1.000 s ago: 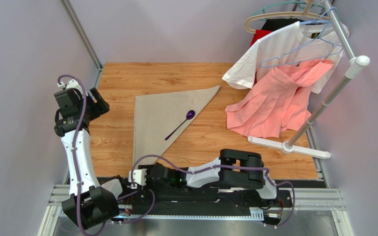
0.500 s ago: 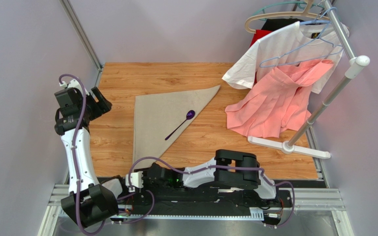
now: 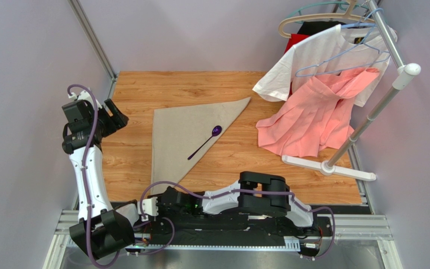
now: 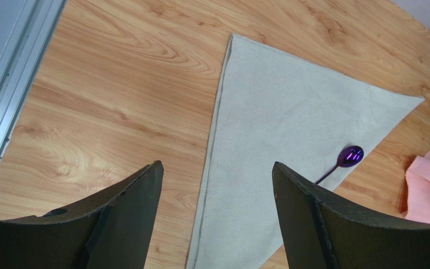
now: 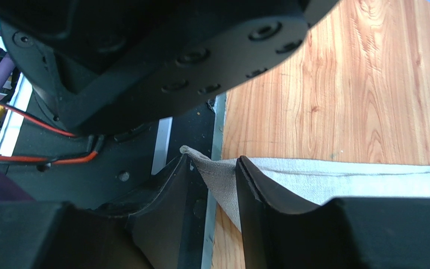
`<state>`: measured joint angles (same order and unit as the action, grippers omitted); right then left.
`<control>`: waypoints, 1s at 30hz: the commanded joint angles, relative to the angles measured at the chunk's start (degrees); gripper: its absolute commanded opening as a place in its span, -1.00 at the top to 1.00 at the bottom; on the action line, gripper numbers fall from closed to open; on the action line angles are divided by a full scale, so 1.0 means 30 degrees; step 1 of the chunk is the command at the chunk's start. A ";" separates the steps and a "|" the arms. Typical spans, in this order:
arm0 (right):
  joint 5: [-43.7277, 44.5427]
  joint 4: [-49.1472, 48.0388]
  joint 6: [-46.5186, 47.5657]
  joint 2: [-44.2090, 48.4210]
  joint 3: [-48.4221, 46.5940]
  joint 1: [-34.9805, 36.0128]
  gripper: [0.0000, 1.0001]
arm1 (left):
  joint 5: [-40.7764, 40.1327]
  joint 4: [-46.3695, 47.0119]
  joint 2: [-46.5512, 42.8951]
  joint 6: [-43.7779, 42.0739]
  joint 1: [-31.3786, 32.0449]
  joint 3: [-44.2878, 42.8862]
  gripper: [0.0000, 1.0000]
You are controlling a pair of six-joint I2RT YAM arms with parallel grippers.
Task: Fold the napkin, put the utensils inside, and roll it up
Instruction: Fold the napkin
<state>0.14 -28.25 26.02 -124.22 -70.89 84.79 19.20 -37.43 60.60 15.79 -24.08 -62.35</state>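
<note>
Wood tabletop (image 3: 139, 89) | napkin (image 3: 178, 134) folded into a triangle, flat, centre-left | purple spoon (image 3: 205, 143) on its right edge | left gripper (image 4: 216, 168) wide apart, empty | right gripper (image 5: 212, 158) narrowly parted astride napkin's near corner, grip unclear

The napkin (image 3: 186, 137) was a plain beige-tan with no pattern, and the spoon (image 3: 204, 142) a glossy dark purple. The counter (image 3: 139, 89) showed warm orange-brown wood grain. One garment (image 3: 312, 119) was salmon pink, the T-shirt (image 3: 318, 53) white.
</note>
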 commanded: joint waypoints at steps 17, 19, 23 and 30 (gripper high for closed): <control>0.0918 0.2151 0.0437 -0.0925 -0.1212 0.0622 0.13 | 0.0367 0.0611 0.0045 0.0215 -0.0032 -0.0106 -0.60; 0.1094 0.2472 0.0496 -0.1159 -0.1680 0.0680 0.17 | 0.0396 0.0611 0.0045 0.0215 -0.0032 -0.0136 -0.60; 0.1330 0.2796 0.0467 -0.1453 -0.2063 0.0710 0.27 | 0.0367 0.0611 0.0045 0.0215 -0.0031 -0.0106 -0.60; 0.1388 0.2825 0.0380 -0.1278 -0.2033 0.0710 0.53 | 0.0426 0.0611 0.0074 0.0215 -0.0032 -0.0135 -0.60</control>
<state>3.66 -22.44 25.58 -126.19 -73.82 84.66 19.62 -37.43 60.95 16.01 -24.08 -62.35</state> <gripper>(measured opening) 0.272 0.803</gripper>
